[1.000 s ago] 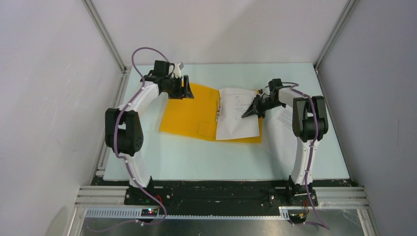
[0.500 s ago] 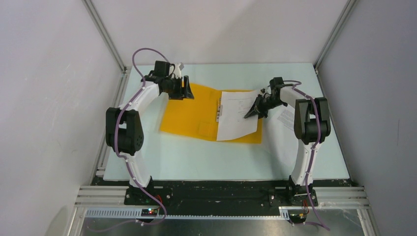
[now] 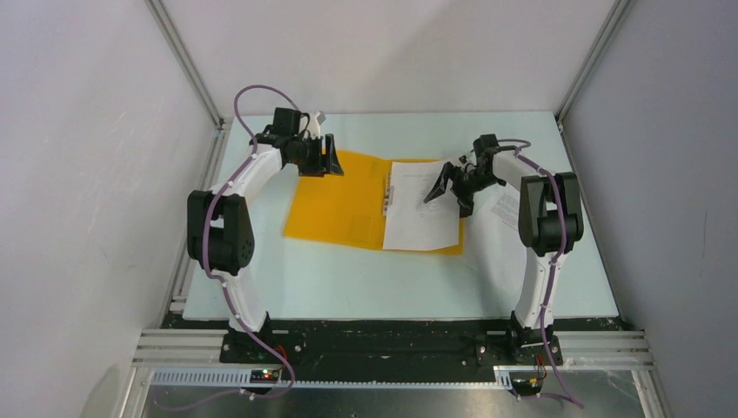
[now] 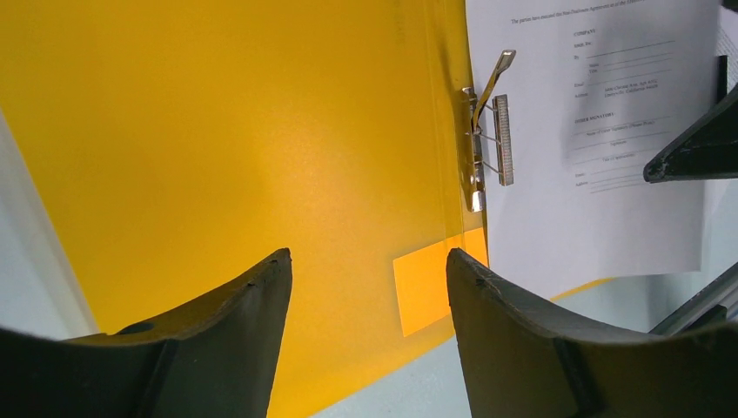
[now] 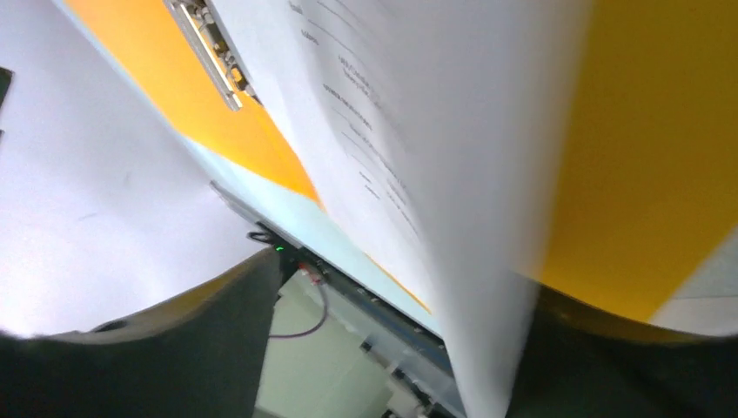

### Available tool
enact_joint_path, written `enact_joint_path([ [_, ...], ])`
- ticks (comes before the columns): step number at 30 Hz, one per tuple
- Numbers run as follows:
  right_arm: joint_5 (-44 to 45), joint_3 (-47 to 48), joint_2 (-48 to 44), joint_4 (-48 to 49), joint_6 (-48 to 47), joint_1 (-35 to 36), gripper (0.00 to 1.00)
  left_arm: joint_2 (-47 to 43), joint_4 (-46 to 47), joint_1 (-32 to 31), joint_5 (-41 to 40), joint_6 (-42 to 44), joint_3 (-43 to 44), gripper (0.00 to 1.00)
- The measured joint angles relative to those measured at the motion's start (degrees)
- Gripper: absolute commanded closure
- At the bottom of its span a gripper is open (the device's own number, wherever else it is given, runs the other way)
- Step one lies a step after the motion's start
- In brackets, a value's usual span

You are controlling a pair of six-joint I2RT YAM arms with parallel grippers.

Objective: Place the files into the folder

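Note:
The orange-yellow folder (image 3: 339,209) lies open on the table. A white printed sheet of the files (image 3: 422,209) rests on its right half, beside the metal clip (image 3: 388,196) at the fold. My right gripper (image 3: 448,190) stands open over the sheet's far right part. In the right wrist view the blurred sheet (image 5: 418,113) runs past the spread jaws of the right gripper (image 5: 400,279), ungripped, with the folder (image 5: 644,174) behind. My left gripper (image 3: 329,157) is open over the folder's far left corner. Its wrist view shows the left gripper (image 4: 367,257) above the folder (image 4: 218,131), with the clip (image 4: 487,131) and sheet (image 4: 600,192) beyond.
Another printed sheet (image 3: 505,207) lies on the pale table (image 3: 348,279) right of the folder, partly under the right arm. Grey walls and an aluminium frame (image 3: 187,65) close in the table on three sides.
My right gripper has opened and let go of the sheet, which has not yet settled flat on the folder's right half. The left arm has not moved.

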Motion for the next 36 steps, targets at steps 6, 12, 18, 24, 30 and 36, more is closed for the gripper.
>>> enact_joint_path([
  [6, 6.5, 2.5, -2.7, -5.2, -3.0, -1.0, 0.00, 0.0, 0.0, -0.6, -0.7, -0.4, 0.0, 0.23],
  [12, 11.2, 2.4, -11.2, -9.1, -5.1, -5.2, 0.00, 0.1, -1.1, -4.4, -2.8, -2.5, 3.1, 0.20],
  [18, 15.5, -3.0, -18.7, -10.6, -8.8, -16.9, 0.01, 5.8, 0.7, -13.6, -3.5, -6.7, 18.1, 0.19],
  [24, 20.8, -7.0, -19.4, -11.6, -14.1, -28.7, 0.00, 21.6, 6.2, -23.6, -0.8, -11.3, 38.2, 0.17],
  [30, 24.4, -7.6, -19.4, -10.8, -19.3, -34.9, 0.00, 36.2, 13.7, -32.2, 1.9, -16.7, 48.7, 0.14],
  [36, 27.6, -7.7, -17.7, -9.2, -23.1, -38.8, 0.00, 41.4, 22.3, -37.2, 2.4, -24.2, 45.8, 0.14],
])
